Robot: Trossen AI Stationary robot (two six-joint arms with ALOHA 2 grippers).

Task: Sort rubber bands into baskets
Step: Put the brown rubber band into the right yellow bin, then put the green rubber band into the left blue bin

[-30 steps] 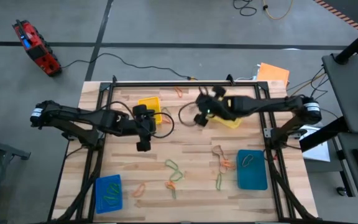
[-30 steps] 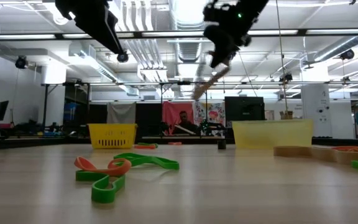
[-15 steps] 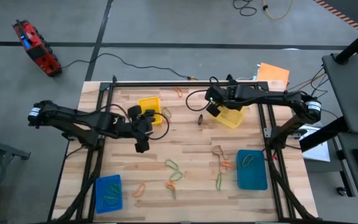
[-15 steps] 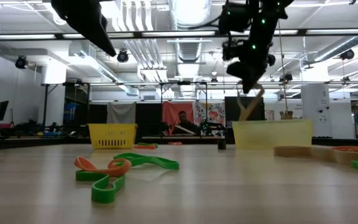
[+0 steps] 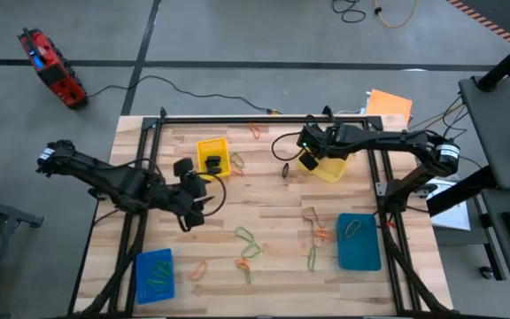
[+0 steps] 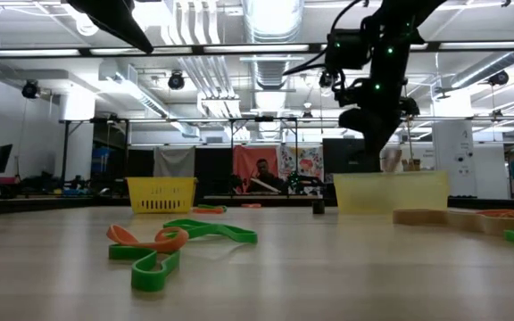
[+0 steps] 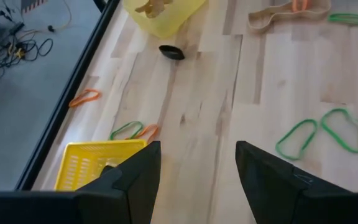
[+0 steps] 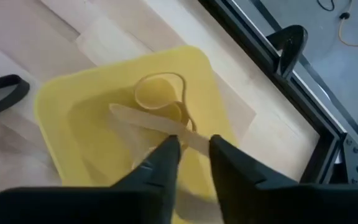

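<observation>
The wooden bench (image 5: 273, 213) carries four shallow baskets: teal-blue basket (image 5: 359, 240) at about 4 o'clock, bright blue basket (image 5: 154, 276) at 7 o'clock, bright yellow basket (image 5: 213, 156) near 11 o'clock and pale yellow basket (image 5: 327, 167) at 1 o'clock. Loose rubber bands (image 5: 249, 241), green, orange and tan loops, lie scattered toward 6 o'clock; a small black band (image 5: 285, 170) lies near 12 o'clock.

The right gripper (image 8: 191, 152) hangs over the pale yellow basket, its fingers slightly parted with a tan band (image 8: 163, 109) lying in the basket just beyond their tips. A second ago it was left of that basket carrying the tan band, fingers clenched. The left gripper (image 7: 197, 168), fingers spread and empty, has barely moved.
</observation>
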